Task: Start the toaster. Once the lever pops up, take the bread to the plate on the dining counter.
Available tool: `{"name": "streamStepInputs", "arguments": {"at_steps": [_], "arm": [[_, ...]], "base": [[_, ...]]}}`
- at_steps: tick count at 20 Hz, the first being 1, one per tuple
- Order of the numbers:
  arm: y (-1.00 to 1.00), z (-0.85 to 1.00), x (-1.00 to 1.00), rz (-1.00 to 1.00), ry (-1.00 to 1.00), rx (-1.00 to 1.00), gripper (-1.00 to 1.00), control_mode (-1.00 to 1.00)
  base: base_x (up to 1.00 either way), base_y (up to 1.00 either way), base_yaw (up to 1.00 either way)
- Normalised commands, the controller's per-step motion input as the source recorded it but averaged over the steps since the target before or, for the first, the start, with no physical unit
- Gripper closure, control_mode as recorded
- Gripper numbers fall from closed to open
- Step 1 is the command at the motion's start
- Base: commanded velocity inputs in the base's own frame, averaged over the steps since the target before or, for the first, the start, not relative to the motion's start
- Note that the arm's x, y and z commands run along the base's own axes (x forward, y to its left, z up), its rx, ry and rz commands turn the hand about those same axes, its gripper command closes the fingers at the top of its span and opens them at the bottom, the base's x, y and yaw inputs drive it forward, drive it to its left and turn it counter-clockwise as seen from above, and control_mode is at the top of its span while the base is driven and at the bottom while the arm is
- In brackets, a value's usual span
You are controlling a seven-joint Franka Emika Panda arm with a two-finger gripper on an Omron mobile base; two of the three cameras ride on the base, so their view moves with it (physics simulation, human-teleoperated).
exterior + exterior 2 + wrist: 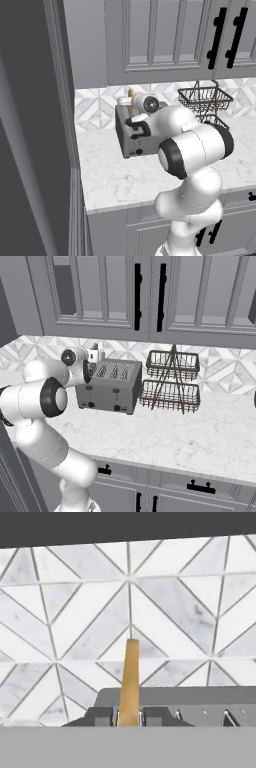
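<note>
The grey toaster [134,136] [111,385] stands on the marble worktop against the tiled wall. My gripper [130,716] is shut on the bread [131,679], a thin slice seen edge-on with a golden-tan crust. It stands upright between the two dark fingertips [102,716], above the toaster's top [200,702]. From the base views the bread [94,354] [128,97] sits just above the toaster's left end, next to my white hand. The plate and the dining counter are out of view.
A two-tier black wire basket rack [172,381] [205,100] stands right of the toaster. Grey wall cabinets [135,296] hang close overhead. A tall dark panel [30,150] bounds the worktop on the left. Open marble worktop [200,436] lies in front.
</note>
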Motion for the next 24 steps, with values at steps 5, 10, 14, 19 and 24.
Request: {"name": "streamStepInputs", "arguments": {"at_steps": [5,10,14,19,24], "arm": [[0.0,0.34,-0.1,-0.07,-0.08,0.16,1.0,-1.0],[0.0,0.34,-0.32,-0.03,-0.11,0.27,1.0,-1.0],[-0.03,0.35,-0.38,-0.02,-0.07,0.29,1.0,-1.0],[-0.17,0.25,-0.36,-0.02,0.05,0.32,1.0,-1.0],[-0.2,0.24,-0.53,0.0,0.23,0.33,1.0,-1.0]], "base": [[0.0,0.0,0.0],[0.0,0.0,0.0],[0.0,0.0,0.0],[0.0,0.0,0.0],[0.0,0.0,0.0]]}}
